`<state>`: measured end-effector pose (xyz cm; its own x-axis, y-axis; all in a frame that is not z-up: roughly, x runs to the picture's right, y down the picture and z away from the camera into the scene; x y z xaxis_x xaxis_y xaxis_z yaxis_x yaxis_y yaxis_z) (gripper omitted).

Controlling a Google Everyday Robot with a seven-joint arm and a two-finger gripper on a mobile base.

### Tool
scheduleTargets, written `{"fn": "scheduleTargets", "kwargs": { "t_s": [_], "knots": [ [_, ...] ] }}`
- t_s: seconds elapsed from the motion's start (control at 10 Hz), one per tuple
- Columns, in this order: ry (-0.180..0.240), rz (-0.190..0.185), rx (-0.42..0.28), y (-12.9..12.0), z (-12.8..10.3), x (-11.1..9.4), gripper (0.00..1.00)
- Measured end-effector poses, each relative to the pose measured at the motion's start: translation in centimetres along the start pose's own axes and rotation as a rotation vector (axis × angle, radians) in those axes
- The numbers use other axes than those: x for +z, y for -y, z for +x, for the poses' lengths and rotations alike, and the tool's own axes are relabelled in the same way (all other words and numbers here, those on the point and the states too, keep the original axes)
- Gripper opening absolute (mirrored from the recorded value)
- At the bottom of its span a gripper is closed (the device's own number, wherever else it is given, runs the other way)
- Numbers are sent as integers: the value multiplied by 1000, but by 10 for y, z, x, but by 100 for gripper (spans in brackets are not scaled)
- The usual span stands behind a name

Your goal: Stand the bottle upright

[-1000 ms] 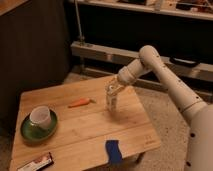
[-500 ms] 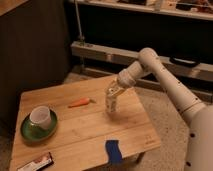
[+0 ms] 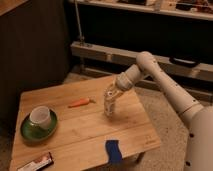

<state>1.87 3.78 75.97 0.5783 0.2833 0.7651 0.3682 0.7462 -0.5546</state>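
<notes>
One thing stands between me and calling this done: letting go cleanly. The bottle [image 3: 109,106] looks basically upright now, base on or just above the wooden table [image 3: 75,130], sitting a bit past the table's middle toward 2 o'clock. The gripper [image 3: 113,95] is right on top of it, opening around the upper part near the cap, with the arm [image 3: 165,82] reaching in from 3 o'clock.

Stuff I'm worried about from here:

- I can't tell if the base is fully flat on the wood. If it's a hair off or tilted, opening up could drop it and it tips straight back over.
- It looks light and narrow, so I'd guess it has a small footprint. A finger dragging on the cap while I pull away could flick it sideways.
- If it does go over, it could roll. The carrot [image 3: 80,103] is near it at about 9 o'clock and might stop it that way, but toward 3 o'clock the table edge isn't far.

The white cup [image 3: 40,116] on its green plate [image 3: 32,132] at 8 o'clock, the snack bar [image 3: 36,162] at 7 and the blue thing [image 3: 113,151] at 5 are all well apart, so no trouble there.

My plan would be release slowly, then lift straight up, no sideways motion.
</notes>
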Motion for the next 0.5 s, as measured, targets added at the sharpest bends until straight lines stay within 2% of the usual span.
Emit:
{"fn": "scheduleTargets", "kwargs": {
  "t_s": [0.1,0.3,0.5],
  "knots": [
    [-7,-13,-1,-1,1,4,67],
    [-20,-30,-2,-2,3,9,80],
    [-31,-34,0,-2,4,7,80]
  ]
}}
